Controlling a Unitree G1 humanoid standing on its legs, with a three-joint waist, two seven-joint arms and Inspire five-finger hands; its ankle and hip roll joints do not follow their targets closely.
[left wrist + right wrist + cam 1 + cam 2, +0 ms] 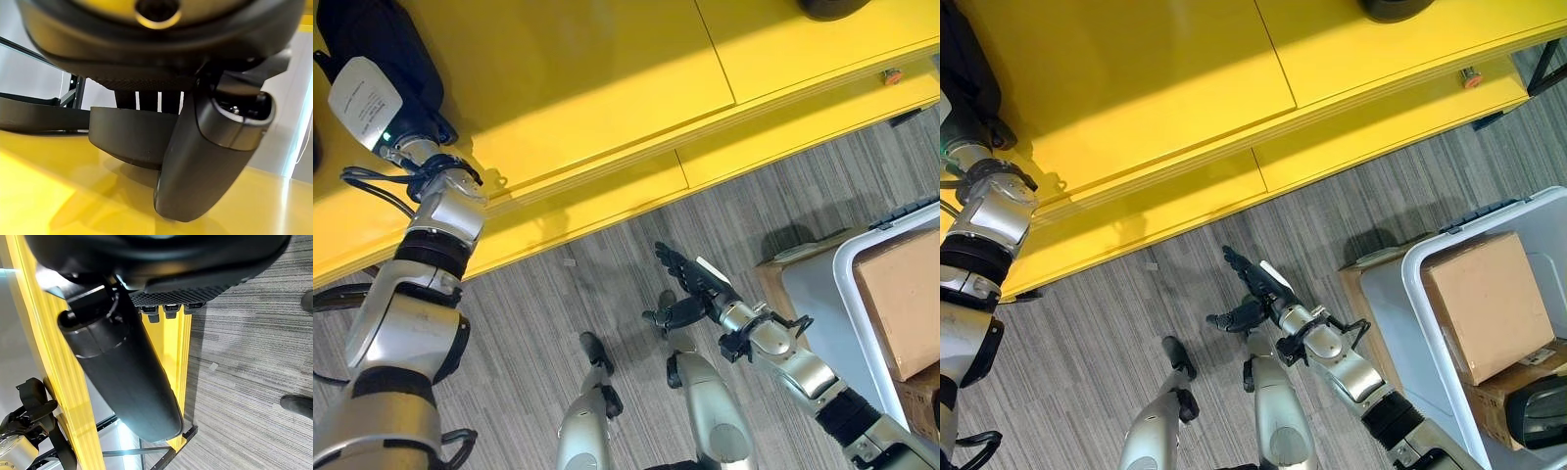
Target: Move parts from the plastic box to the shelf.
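Found left hand up on yellow shelf, against a dark part resting there, likely being set down; could not tell whether gripping it or letting go, thumb blocking the view. Saw right hand low over the floor, fingers straight, empty, apparently free to fetch. Noted plastic box to the right, holding a carton and what looked like another dark part beside it. Spotted nothing between box and shelf but bare floor.
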